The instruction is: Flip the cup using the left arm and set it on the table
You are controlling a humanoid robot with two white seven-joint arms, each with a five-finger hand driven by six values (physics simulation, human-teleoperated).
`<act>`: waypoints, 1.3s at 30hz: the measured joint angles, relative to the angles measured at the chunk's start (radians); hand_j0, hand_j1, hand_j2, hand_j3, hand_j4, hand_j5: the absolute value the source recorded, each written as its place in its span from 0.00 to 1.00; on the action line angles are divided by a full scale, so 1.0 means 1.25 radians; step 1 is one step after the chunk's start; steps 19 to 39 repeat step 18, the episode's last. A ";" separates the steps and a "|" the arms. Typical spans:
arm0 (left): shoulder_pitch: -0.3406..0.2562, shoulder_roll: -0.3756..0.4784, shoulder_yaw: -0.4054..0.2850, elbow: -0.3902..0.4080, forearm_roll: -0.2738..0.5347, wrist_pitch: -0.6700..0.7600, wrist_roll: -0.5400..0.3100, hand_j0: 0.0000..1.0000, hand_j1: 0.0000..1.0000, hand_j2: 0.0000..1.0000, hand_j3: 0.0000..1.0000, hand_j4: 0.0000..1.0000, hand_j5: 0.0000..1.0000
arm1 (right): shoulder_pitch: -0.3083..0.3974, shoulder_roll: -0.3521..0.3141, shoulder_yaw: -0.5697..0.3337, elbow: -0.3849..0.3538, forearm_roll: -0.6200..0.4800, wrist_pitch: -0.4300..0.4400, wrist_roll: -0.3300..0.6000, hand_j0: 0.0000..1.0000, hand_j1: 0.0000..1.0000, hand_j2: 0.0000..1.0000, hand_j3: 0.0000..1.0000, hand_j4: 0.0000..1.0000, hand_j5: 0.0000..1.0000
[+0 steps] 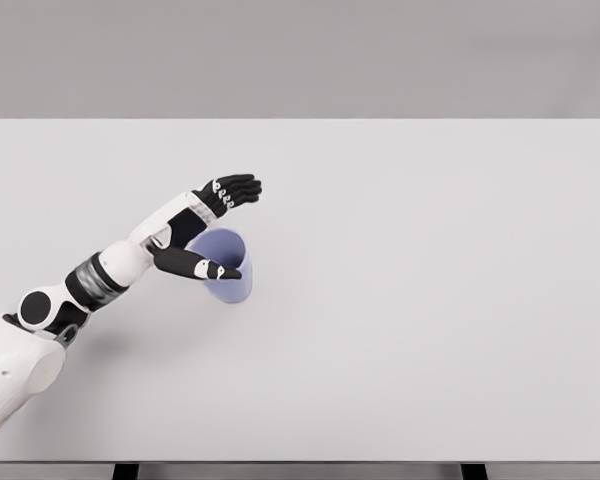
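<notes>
Where table [430,300] spreads white, cup [225,265], left hand [215,230] open

A broad, pale grey, matte rectangular counter [430,300] fills most of the head view, its far edge meeting a grey backdrop. Left of its middle stands a light purple, tapered plastic cup [230,284], mouth up, tilted slightly, its base on the counter surface.

One cup [225,266] is sitting on one table [430,300], and one arm with one hand [212,225] is showing from the left.
</notes>
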 measured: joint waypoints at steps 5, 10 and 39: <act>-0.012 0.003 0.002 -0.007 0.004 0.000 0.000 1.00 1.00 1.00 1.00 1.00 1.00 | 0.000 0.000 0.000 0.000 0.000 0.000 0.000 1.00 1.00 1.00 1.00 1.00 1.00; -0.103 0.090 0.005 -0.010 -0.004 0.000 0.000 1.00 1.00 1.00 1.00 1.00 1.00 | 0.000 0.000 0.000 0.000 0.000 0.000 0.000 1.00 1.00 1.00 1.00 1.00 1.00; -0.131 0.253 0.011 0.054 -0.279 -0.001 0.000 1.00 1.00 1.00 1.00 1.00 1.00 | 0.000 0.000 0.000 0.000 0.000 0.000 0.000 1.00 1.00 1.00 1.00 1.00 1.00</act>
